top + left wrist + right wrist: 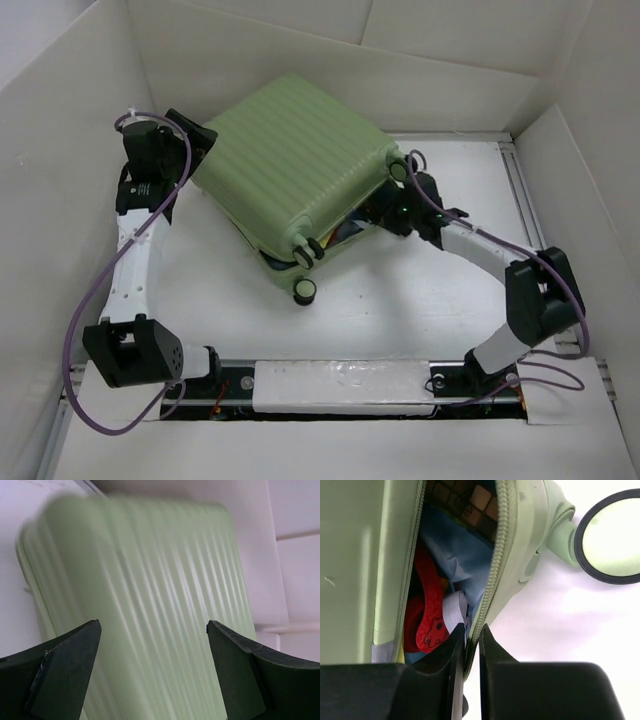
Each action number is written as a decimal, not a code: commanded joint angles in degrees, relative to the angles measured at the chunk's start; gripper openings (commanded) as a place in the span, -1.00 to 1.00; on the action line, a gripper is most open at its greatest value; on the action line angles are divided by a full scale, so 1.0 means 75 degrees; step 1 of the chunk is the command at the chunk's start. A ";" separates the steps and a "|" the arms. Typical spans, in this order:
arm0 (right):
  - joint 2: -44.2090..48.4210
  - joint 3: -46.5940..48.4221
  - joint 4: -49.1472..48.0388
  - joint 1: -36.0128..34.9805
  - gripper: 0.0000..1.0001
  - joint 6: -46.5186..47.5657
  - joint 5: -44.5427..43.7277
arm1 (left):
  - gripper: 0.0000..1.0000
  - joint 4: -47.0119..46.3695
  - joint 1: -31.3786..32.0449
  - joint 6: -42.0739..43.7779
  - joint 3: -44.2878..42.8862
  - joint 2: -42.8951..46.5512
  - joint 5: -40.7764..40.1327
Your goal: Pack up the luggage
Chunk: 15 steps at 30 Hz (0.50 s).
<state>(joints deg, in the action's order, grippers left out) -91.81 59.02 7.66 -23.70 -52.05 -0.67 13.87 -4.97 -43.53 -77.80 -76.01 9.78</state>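
The right gripper [471,647] nipped the zip [501,545]

Its fingers [445,655] stood nearly together on the zip edge of the luggage [290,160], at the wheeled near-right end, lid ajar. The left gripper [153,630] gaped wide, ribbed shell just ahead, on the far-left side.

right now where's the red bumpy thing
In the right wrist view, the red textured item sits inside the pale green ribbed hard-shell suitcase, in the gap between its shells, beside the light blue fabric lining, just above the right tool.
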 commanded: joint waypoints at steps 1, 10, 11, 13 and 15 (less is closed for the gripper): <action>0.1247 -0.0475 0.1509 0.1540 -1.00 0.2590 -0.0673 | 0.68 0.0026 -0.0028 0.0272 -0.0571 0.0115 -0.0319; 0.0791 0.1715 0.3057 0.2739 0.49 0.4210 0.0721 | 0.68 0.0424 -0.0098 0.0706 -0.0479 -0.0118 -0.0988; 0.0920 0.1716 0.3057 0.2739 0.57 0.4129 0.0931 | 0.65 0.0424 -0.0099 0.0706 -0.0478 -0.0294 -0.0814; 0.1435 0.1716 0.3138 0.2855 0.64 0.3954 0.0817 | 0.62 0.0355 -0.0099 0.0706 -0.0478 -0.0903 -0.0451; 0.1752 0.1879 0.3290 0.3206 0.64 0.3812 0.0640 | 0.54 0.0109 -0.0017 0.0706 -0.0478 -0.1487 -0.0076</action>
<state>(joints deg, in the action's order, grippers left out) -83.59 68.86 31.14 -0.97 -24.29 2.26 15.75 -5.34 -39.53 -80.66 -81.49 5.67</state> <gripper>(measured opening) 0.817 0.781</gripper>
